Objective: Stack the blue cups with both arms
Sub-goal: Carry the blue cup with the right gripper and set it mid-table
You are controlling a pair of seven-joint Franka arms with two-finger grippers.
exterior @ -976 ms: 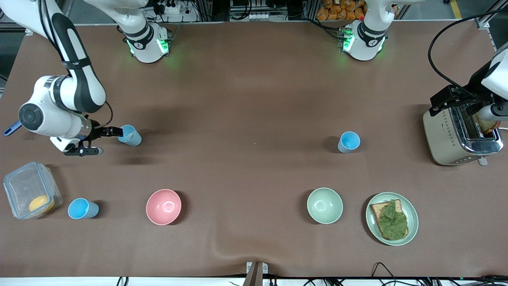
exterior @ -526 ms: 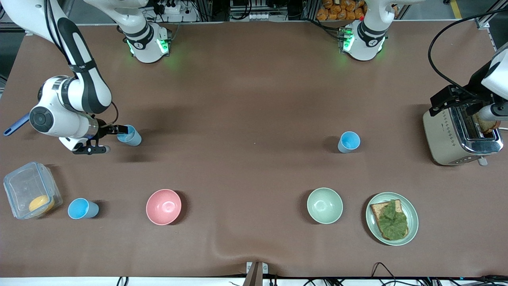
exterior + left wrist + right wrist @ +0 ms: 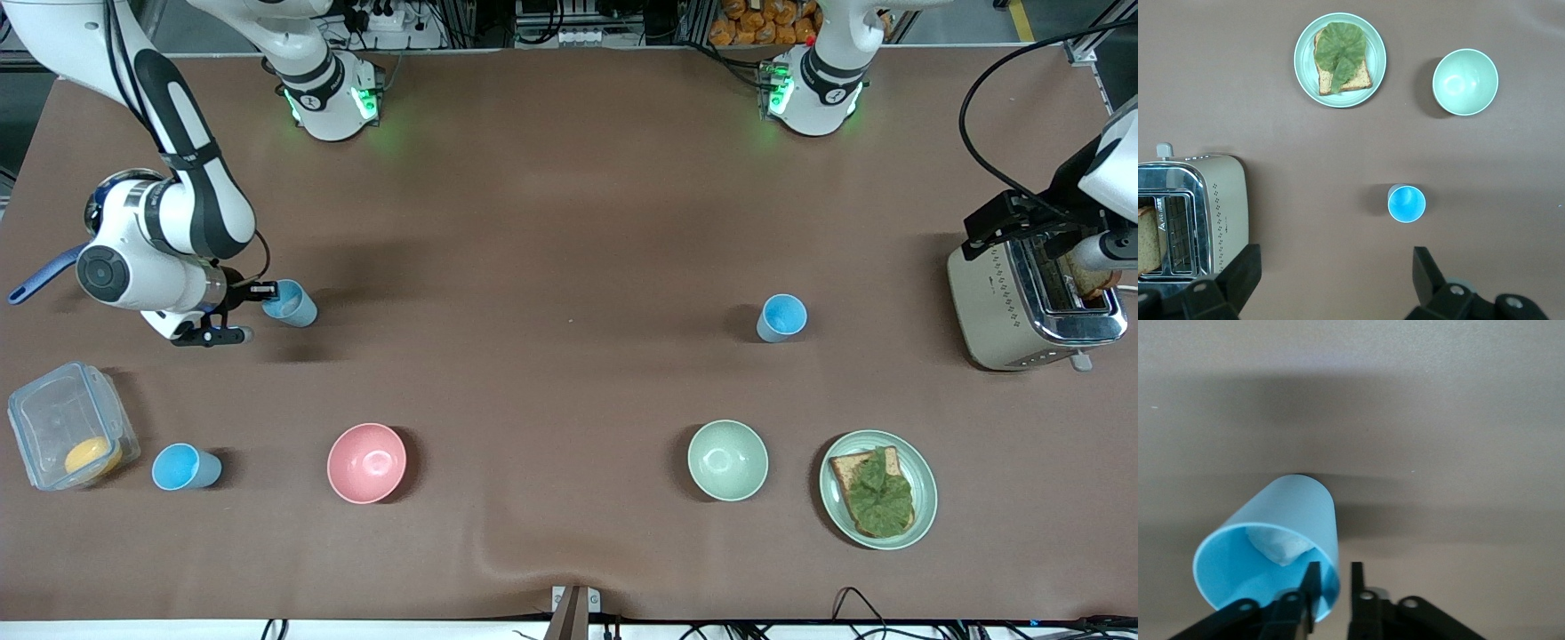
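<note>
A light-blue cup (image 3: 289, 304) with something whitish inside stands toward the right arm's end of the table. My right gripper (image 3: 264, 290) is at its rim. In the right wrist view the cup (image 3: 1271, 547) has one finger inside its mouth and the other outside, close together, with a small gap showing at the wall (image 3: 1333, 587). A second blue cup (image 3: 782, 317), bright blue inside, stands toward the left arm's end and shows in the left wrist view (image 3: 1407, 203). A third blue cup (image 3: 182, 468) stands beside the clear box. My left gripper (image 3: 1058, 236) waits high over the toaster, open and empty (image 3: 1336, 280).
A pink bowl (image 3: 366, 462) and a pale green bowl (image 3: 727, 460) stand nearer the front camera. A green plate (image 3: 925, 480) holds toast with lettuce. A toaster (image 3: 996, 302) holds a slice of bread. A clear box (image 3: 53, 409) holds an orange item.
The right arm has shifted toward the cup and its gripper has turned, with one finger now inside the cup's mouth. The cup has stayed in place. The left arm has not moved.
</note>
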